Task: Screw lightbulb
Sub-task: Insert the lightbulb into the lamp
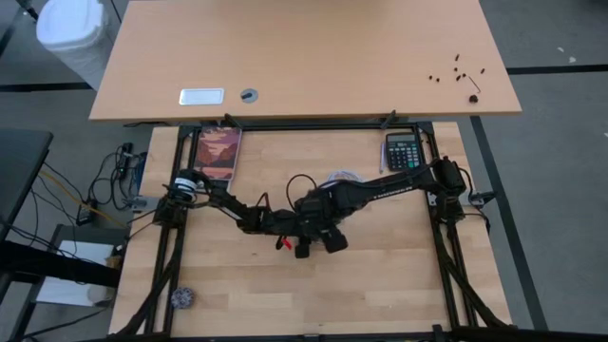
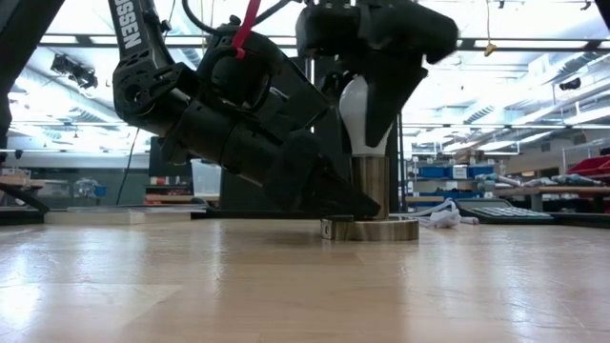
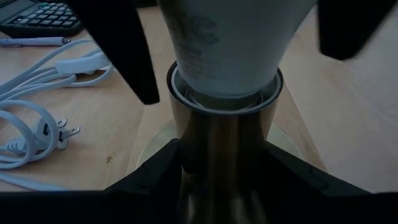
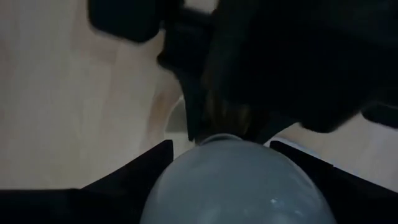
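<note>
Left claw [image 2: 334, 205] clamps the socket [image 3: 217, 162] stem, low at the table. Right claw [image 2: 367, 114] grips the bulb [image 2: 360, 110] from above; the bulb stands upright between its fingers, base down in the socket's collar.

Risks as I see them:
- any tilt from my right claw could cross-thread the base
- a slipping left grip would let the socket spin

Socket holds only the bulb base.

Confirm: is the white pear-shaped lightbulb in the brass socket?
In: the lightbulb's narrow end sits upright inside the socket's rim.
</note>
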Robot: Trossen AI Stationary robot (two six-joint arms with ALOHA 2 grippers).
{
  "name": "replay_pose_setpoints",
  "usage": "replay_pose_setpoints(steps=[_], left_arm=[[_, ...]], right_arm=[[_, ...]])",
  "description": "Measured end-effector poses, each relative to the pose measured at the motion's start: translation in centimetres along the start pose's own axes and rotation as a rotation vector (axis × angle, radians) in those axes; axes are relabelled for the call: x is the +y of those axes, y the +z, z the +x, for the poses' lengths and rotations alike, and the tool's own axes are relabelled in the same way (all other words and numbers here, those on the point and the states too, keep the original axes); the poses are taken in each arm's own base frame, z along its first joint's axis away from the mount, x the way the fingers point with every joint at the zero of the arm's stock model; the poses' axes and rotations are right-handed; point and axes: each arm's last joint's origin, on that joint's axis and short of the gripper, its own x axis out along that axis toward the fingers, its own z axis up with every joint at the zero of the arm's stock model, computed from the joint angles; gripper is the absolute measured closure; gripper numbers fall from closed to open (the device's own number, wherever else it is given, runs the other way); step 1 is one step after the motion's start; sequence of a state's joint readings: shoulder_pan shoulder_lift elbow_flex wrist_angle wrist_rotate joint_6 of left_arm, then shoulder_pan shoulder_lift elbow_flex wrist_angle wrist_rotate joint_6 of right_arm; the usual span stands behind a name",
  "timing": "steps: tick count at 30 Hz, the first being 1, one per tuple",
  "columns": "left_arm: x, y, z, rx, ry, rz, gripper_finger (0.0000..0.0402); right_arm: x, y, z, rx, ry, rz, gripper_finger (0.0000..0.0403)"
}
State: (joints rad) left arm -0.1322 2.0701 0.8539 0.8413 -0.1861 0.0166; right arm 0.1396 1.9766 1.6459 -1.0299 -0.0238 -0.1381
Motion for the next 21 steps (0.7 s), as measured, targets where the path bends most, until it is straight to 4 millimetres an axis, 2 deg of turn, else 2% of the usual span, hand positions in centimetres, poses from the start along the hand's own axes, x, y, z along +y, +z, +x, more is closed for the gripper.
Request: replay_pose_setpoints(steps=[5, 13, 21], left_arm=[[0.0, 0.0, 0.0, 0.000, 0.002, -0.003, 0.0208], [0.1, 0.0, 0.0, 0.000, 0.009, -0.025, 0.0208], [0.2, 0.0, 0.0, -0.002, 0.023, -0.049, 0.0208]], right_arm=[[-0.5, 0.1, 0.0, -0.015, 0.004, 0.196, 0.0141], [-1.2, -0.2, 0.0, -0.004, -0.024, 0.560, 0.0126], [-1.9, -0.3, 0.0, -0.009, -0.037, 0.854, 0.0136]])
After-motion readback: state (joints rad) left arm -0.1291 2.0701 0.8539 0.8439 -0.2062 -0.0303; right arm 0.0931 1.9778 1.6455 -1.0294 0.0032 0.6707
